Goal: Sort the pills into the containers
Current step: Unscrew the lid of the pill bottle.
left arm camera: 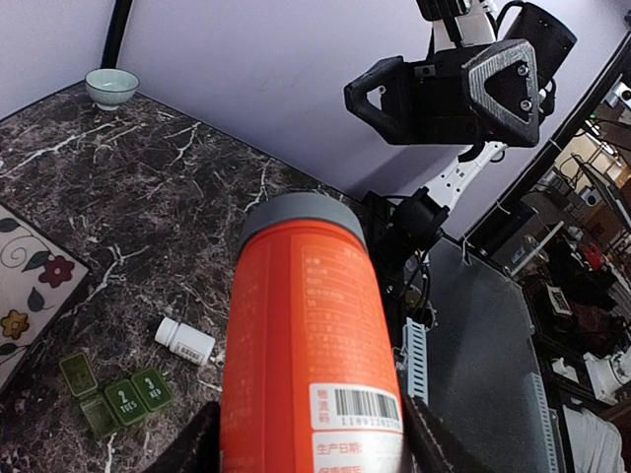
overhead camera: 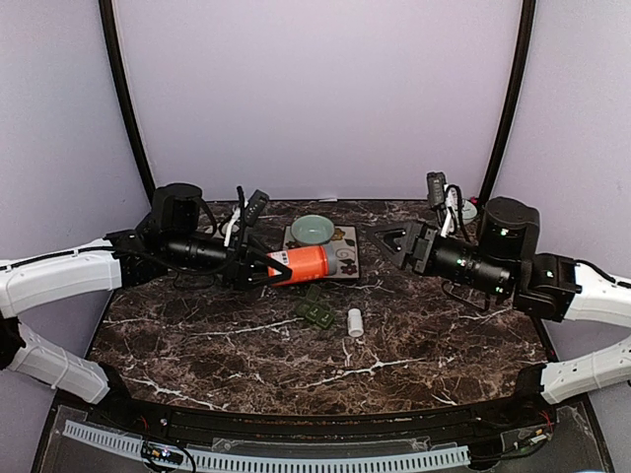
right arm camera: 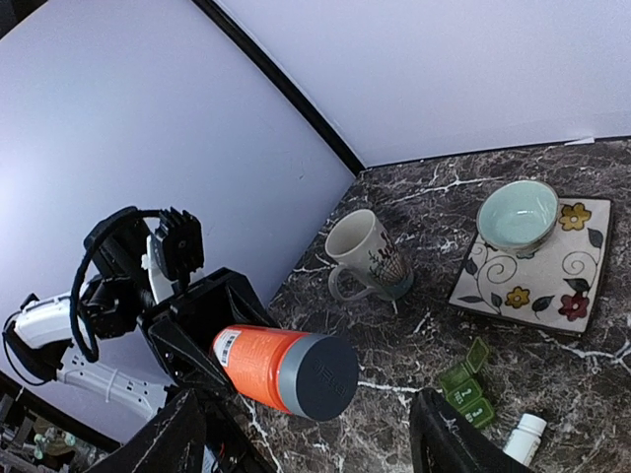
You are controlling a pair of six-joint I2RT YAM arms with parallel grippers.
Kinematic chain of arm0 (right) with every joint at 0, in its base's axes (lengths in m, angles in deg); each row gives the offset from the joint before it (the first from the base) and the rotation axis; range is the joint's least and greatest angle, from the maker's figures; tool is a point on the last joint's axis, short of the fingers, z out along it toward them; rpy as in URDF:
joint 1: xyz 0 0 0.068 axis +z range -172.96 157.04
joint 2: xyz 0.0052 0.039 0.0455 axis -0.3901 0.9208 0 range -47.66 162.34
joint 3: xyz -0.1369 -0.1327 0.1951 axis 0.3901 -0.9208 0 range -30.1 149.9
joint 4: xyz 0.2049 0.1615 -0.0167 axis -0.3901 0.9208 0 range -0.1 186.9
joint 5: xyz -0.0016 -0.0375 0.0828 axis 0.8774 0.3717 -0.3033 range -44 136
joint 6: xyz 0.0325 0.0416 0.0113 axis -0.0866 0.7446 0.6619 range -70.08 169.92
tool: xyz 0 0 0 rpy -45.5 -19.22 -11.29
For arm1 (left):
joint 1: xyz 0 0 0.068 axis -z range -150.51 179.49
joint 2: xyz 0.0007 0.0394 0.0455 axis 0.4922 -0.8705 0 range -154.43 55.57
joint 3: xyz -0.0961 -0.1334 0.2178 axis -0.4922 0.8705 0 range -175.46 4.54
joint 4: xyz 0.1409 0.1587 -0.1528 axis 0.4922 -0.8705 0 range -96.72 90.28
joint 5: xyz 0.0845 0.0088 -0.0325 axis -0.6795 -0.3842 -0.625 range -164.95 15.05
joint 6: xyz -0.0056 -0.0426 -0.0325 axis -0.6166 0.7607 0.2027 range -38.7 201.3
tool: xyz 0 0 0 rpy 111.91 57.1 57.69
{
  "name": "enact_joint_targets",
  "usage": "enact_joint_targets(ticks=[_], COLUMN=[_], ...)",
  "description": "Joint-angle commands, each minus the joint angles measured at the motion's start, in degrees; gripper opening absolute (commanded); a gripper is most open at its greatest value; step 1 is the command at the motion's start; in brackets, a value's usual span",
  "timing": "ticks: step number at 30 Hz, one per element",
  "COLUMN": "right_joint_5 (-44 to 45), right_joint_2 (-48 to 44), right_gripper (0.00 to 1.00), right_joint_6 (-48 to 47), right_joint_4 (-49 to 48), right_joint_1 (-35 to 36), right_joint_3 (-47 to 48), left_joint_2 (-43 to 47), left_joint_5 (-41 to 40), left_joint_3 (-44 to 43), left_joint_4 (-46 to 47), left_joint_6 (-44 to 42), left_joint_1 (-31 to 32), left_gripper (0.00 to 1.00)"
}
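Gripping the round orange plastic bottle with grey cap in the left gripper; holding the right gripper open, empty.

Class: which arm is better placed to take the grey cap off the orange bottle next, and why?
Right, probably. The left tool grips the orange bottle sideways in the air, its grey cap pointing at the right tool, which is open, empty and faces that cap.

The pill box lies left of the vial, before the mat.
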Motion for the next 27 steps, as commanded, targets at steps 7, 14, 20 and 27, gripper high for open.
enact_joint_targets(ticks=[7, 14, 20, 27], right_joint_5=[-16.4, -24.0, -28.1, -30.7], right_joint_2=[-0.9, 0.2, 3.7, 5.7], right_gripper=[0.73, 0.75, 0.76, 0.77], right_joint_6=[2.5, 4.6, 5.6, 7.0], right_joint_4=[1.1, -4.6, -7.5, -11.1], right_joint_1=[-2.2, -3.6, -3.9, -4.1], right_joint_3=[-6.2, -7.2, -6.8, -6.7], left_joint_2=[-4.4, -7.3, -7.8, -7.9], left_joint_5=[14.1, 19.3, 21.3, 22.4], left_joint_3=[-4.9, -6.5, -6.7, -6.2], left_joint_4=[-0.1, -1.4, -1.4, -2.5], left_joint_6=[-1.3, -2.0, -2.0, -3.0], left_joint_1=[-1.0, -1.5, -1.5, -1.6], left_gripper=[0.00, 0.00, 0.00, 0.00])
